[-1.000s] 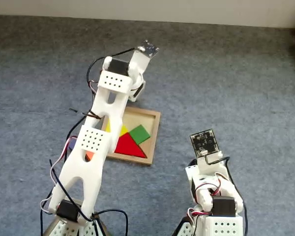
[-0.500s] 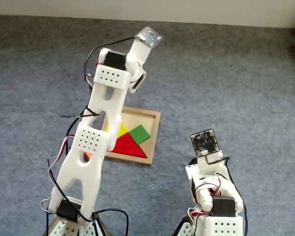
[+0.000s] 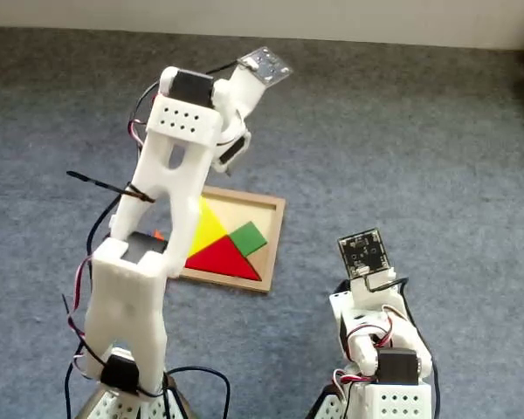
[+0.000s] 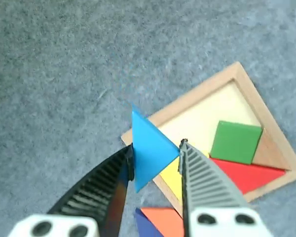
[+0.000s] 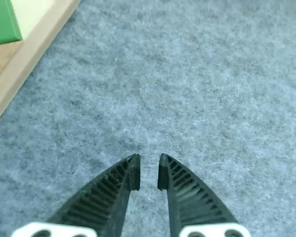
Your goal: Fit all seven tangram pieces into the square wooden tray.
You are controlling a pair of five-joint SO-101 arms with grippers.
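Observation:
My left gripper [image 4: 155,155] is shut on a blue triangle [image 4: 150,148] and holds it in the air above one corner of the square wooden tray [image 4: 187,96]. Inside the tray [image 3: 277,240] lie a green square [image 4: 235,142], a red triangle [image 4: 246,175] and a yellow triangle [image 3: 205,229]. An orange piece [image 4: 163,222] and a dark blue piece [image 4: 144,221] show just below the held triangle. My right gripper [image 5: 148,173] hangs low over bare carpet beside the tray [image 5: 24,54], shut with a thin gap and nothing in it.
Everything rests on grey carpet. The left arm [image 3: 170,166] stretches over the tray's left side and hides part of it. The right arm [image 3: 380,349] sits folded at the near right. Open carpet lies right of and behind the tray.
The left arm has risen and swung away from the tray's middle, so more of the yellow triangle shows. The right arm has not moved.

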